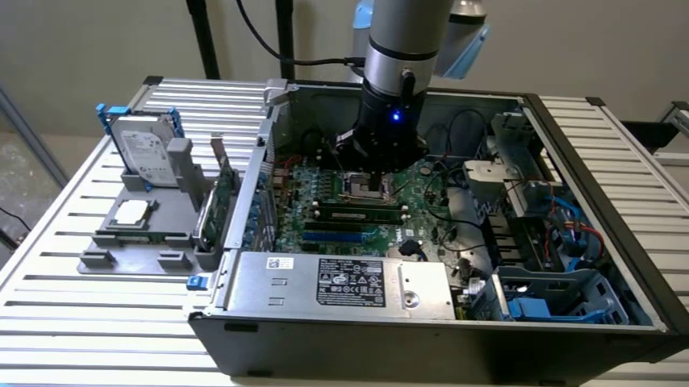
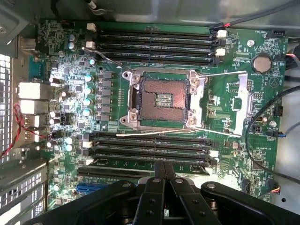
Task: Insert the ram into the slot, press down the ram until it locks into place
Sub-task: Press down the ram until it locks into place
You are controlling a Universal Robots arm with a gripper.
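Hand (image 2: 164, 171) closed, fingers together, holding nothing, hovering over the motherboard (image 2: 225, 105) inside the open PC case (image 1: 431, 330). Ram (image 1: 361, 216) sits seated in a black slot (image 1: 353, 207) just near-side of the CPU socket (image 2: 161, 99), directly under the fingertips (image 2: 158, 169).

No text is legible; the power supply (image 1: 339, 282) label print is too small to read
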